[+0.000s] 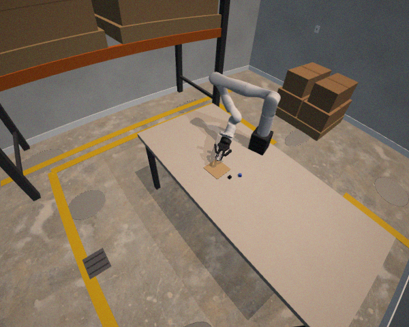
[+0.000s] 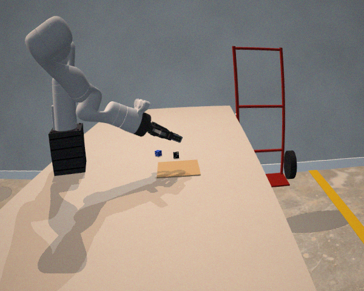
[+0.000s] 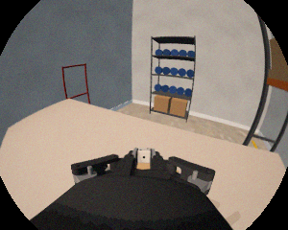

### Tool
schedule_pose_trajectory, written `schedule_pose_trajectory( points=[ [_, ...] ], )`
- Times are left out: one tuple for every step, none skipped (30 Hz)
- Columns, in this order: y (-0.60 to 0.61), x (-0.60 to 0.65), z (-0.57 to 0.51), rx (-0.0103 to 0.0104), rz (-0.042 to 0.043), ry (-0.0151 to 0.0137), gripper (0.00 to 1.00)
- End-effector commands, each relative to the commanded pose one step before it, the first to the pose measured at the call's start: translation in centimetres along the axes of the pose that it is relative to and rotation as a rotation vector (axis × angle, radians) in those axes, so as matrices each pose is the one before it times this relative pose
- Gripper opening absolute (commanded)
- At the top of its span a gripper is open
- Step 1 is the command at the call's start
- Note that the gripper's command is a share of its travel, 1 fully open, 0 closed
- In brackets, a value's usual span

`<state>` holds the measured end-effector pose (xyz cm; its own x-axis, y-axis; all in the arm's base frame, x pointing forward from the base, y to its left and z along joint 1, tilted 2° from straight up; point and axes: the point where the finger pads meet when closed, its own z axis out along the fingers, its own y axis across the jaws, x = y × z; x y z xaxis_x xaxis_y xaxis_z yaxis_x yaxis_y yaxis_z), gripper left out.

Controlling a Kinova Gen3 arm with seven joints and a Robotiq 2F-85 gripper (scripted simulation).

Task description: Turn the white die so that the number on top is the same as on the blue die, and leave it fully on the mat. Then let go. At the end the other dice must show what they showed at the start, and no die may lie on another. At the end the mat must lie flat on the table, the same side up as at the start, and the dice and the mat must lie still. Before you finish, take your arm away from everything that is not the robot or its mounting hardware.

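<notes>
- While the white die is off the table, the top view shows the gripper (image 1: 221,153) raised over the far edge of the mat (image 1: 217,170). The black die (image 1: 229,176) and blue die (image 1: 239,174) rest on the table (image 1: 303,225) just beside the mat, so the placing and release seem left to do. Racking with cartons, stacked boxes and yellow floor lines surround the table.
- From the exterior view, the gripper (image 2: 179,137) points nearly level above the black die (image 2: 176,154). The mat (image 2: 178,168) lies flat and bears no die. A red hand truck (image 2: 260,109) stands beyond the table.
- In the wrist view, the fingers pinch the white die (image 3: 144,157), a pale block between them. Its face toward the camera shows a single dot, but whether it is turned right cannot be told.
</notes>
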<state>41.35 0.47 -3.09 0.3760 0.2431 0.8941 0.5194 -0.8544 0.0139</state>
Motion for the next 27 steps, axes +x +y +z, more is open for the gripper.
schedule_pose_trajectory(
  points=[
    [0.03,-0.255,-0.031,-0.00429,0.01247,0.00223,0.15],
    [0.0,-0.001,-0.005,-0.0003,-0.00032,0.00365,0.15],
    [0.0,-0.001,-0.005,-0.00027,-0.00028,0.00306,0.15],
    [0.0,-0.001,-0.004,-0.00023,-0.00024,0.00251,0.15],
    [0.0,0.0,-0.003,-0.00019,-0.0002,0.002,0.15],
    [0.0,0.0,-0.002,-0.00015,-0.00016,0.00154,0.15],
    [0.0,0.0,-0.002,-0.00011,-0.00012,0.00113,0.15],
    [0.0,0.0,-0.001,-0.00008,-0.00008,0.00077,0.15],
    [0.0,0.0,-0.001,-0.00005,-0.00005,0.00048,0.15],
    [0.0,0.0,0.0,-0.00003,-0.00003,0.00025,0.15],
    [0.0,0.0,0.0,-0.00001,-0.00001,0.00009,0.15],
    [0.0,0.0,0.0,0.0,0.0,0.00001,0.15],
    [0.0,-0.001,0.001,0.0,0.0,0.0,0.15],
    [0.0,-0.008,0.004,0.0,0.0,0.00001,0.15],
    [0.0,-0.021,0.011,0.00001,0.00001,0.00003,0.15],
    [0.001,-0.039,0.021,0.00002,0.00001,0.00006,0.15],
    [0.0,0.0,0.0,0.0,0.0,0.0,0.15],
    [0.0,0.0,0.0,0.0,0.0,0.0,0.15],
    [0.001,-0.061,0.033,0.00004,0.00002,0.00009,0.15],
    [0.001,-0.086,0.046,0.00006,0.00002,0.00012,0.15],
    [0.001,-0.113,0.059,0.00008,0.00002,0.00015,0.15],
    [0.001,-0.141,0.075,0.00008,0.00002,0.00014,0.15],
    [0.003,-0.175,0.093,-0.00001,0.00001,0.00001,0.15],
    [0.001,-0.204,0.107,0.00001,-0.00001,-0.00001,0.15],
    [0.003,-0.231,0.123,-0.00001,0.00001,0.00001,0.15],
    [0.002,-0.258,0.136,0.00001,-0.00001,-0.00001,0.15],
    [0.004,-0.281,0.149,-0.00001,0.00001,0.00001,0.15]
  ],
)
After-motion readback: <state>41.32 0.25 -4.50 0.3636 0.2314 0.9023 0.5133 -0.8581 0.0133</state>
